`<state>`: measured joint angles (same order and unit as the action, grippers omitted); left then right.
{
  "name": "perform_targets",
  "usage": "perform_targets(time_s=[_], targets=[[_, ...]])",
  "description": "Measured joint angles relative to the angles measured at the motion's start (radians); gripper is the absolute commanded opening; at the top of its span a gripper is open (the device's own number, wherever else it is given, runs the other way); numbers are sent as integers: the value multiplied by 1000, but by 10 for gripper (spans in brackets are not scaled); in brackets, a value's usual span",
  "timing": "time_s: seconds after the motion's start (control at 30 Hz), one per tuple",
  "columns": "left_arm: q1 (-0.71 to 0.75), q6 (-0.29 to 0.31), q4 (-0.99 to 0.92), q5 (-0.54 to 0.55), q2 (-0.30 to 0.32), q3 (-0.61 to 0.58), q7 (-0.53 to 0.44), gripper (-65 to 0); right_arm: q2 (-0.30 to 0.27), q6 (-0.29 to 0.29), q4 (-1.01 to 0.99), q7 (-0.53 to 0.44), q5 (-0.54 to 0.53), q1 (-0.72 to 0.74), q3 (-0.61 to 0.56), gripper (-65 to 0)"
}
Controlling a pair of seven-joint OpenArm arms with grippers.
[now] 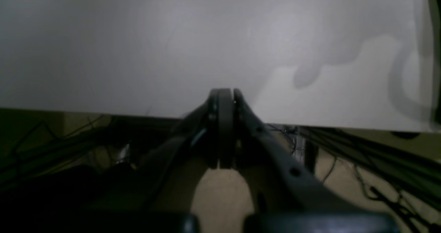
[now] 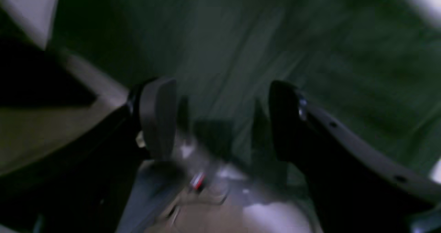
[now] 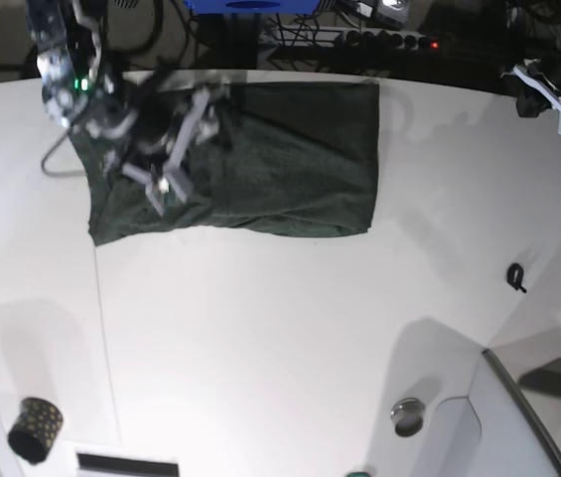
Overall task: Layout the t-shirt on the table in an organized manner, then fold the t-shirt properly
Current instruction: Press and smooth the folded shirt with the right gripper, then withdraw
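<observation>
Green fabric of the t-shirt [image 3: 290,164] lies folded on the white surface [image 3: 280,328], directly beneath the right hand [image 2: 220,119], whose fingers are spread with nothing between them. Well apart, the left hand [image 1: 225,129] is pressed together, empty.

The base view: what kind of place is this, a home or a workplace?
Most likely a robotics lab or test bench, not a home. A large white table bears a dark green t-shirt, a robot arm reaches over the shirt, and cables with a power strip lie behind the table.
</observation>
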<state>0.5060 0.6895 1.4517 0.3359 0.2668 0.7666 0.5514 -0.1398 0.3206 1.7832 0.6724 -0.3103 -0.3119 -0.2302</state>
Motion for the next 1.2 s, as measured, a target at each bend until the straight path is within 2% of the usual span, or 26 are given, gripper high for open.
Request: perform_targets(time_s=[0.17, 0.33, 0.47, 0.63, 0.77, 0.87, 0.97, 1.03, 1.07, 1.13, 1.17, 1.2], targets=[[1, 0, 1, 0, -7, -2, -1, -650, 75, 0, -186, 28, -3, 179, -4, -260], [1, 0, 1, 1, -17, 0, -1, -650, 90, 3, -314, 26, 2, 269, -3, -258], [1, 0, 1, 0, -14, 0, -1, -650, 94, 3, -378, 21, 2, 280, -3, -261], [1, 0, 1, 0, -17, 0, -1, -650, 87, -9, -486, -57, 2, 327, 0, -261], [-1, 0, 1, 1, -17, 0, -1, -650, 63, -79, -540, -132, 0, 346, -6, -261], [-1, 0, 1, 1, -17, 0, -1, -650, 49, -105, -492, -142, 8, 332, -3, -260], [-1, 0, 1, 0, -17, 0, -1, -650, 15, -103, -341, -154, -6, 287, 0, -252], [-1, 0, 1, 1, -16, 1, -2, -650, -4, -101, -238, -154, -10, 238, 42, -207], [-1, 0, 1, 0, -17, 2, -1, -650, -5, -99, -197, -145, -15, 208, 90, -153], [-2, 0, 1, 1, -17, -1, -1, -650, -6, -96, -133, -60, 2, 153, 198, -32], [-3, 0, 1, 0, -17, -3, -1, -650, -8, -88, -122, -35, -3, 140, 241, 0], [-8, 0, 1, -2, -17, -3, 0, -650, 1, -43, -121, -9, -17, 133, 287, 0]])
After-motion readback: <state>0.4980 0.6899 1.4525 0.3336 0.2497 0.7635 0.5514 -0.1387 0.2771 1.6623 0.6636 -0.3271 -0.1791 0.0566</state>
